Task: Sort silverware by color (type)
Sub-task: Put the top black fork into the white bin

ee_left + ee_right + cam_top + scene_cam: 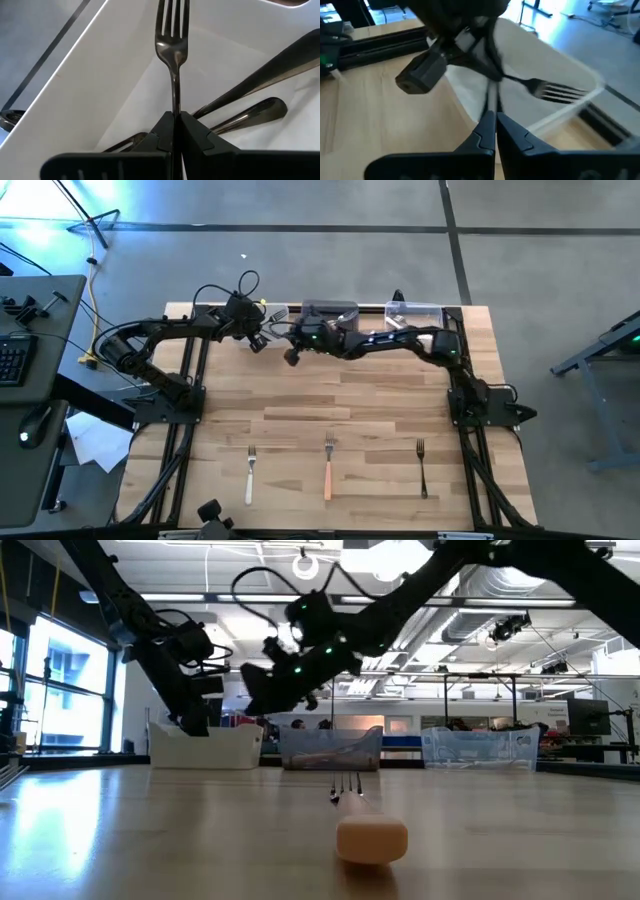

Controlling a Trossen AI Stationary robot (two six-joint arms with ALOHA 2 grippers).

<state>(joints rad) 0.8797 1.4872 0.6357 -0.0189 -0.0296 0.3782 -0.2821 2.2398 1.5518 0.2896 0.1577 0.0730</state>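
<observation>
Along the desk's far edge, the left claw is clenching one fork point(172, 45) over the white bin point(90, 85); opposing pulls risk dropping it.

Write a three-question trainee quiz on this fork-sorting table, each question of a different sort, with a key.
1. True or false: the left claw is shut on a fork above the white bin.
2. How many forks lie in a row on the near part of the table?
3. Which of those has the peach handle: A the left one, B the middle one, C the right one?

Key: 1 true; 2 three; 3 B
</observation>
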